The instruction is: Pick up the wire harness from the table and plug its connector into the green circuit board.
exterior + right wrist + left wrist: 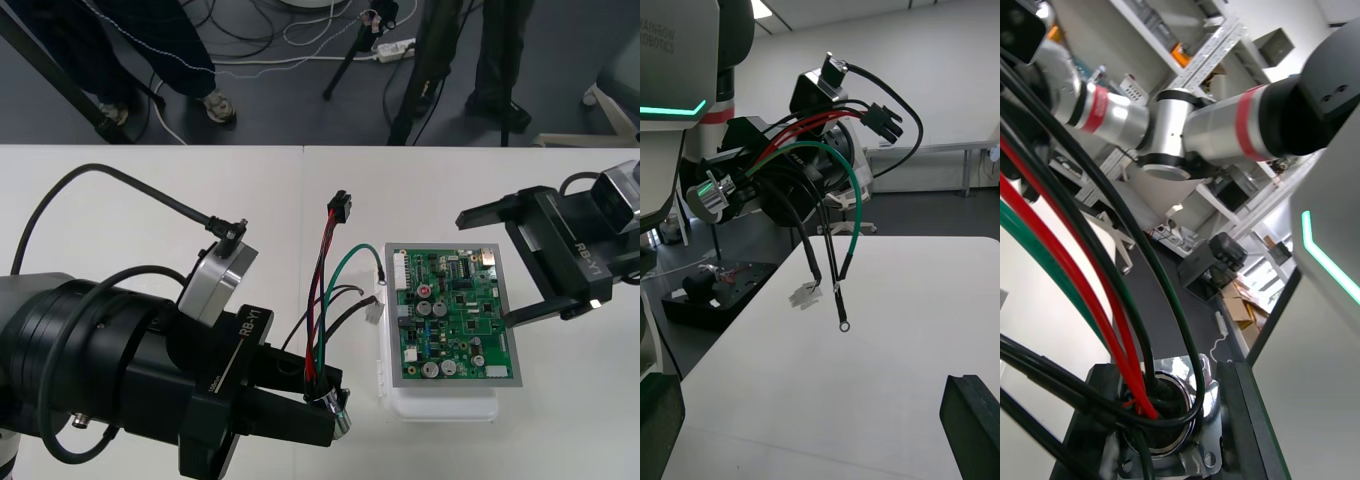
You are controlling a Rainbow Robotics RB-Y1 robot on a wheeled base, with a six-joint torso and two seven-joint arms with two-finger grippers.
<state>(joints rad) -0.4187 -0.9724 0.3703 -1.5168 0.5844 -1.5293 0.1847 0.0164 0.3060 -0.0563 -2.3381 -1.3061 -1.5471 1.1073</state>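
My left gripper point(318, 402) is shut on the harness's round metal socket point(336, 410), just left of the green circuit board point(455, 315) on its white base point(440, 405). From the socket the red and black wires point(322, 290) run up to the small black plug point(340, 207), which hangs free and is not in the board. In the left wrist view the socket point(1169, 420) sits between the fingers. The right wrist view has the socket point(711, 196), plug point(884, 124) and dangling wire ends held above the table. My right gripper point(505, 265) stands open at the board's right edge.
A green wire with a ring end point(842, 326) and a small white connector point(806, 296) hang from the harness, close to the board's left edge. Bare table point(150, 200) lies to the left, and the far edge borders dark floor with cables.
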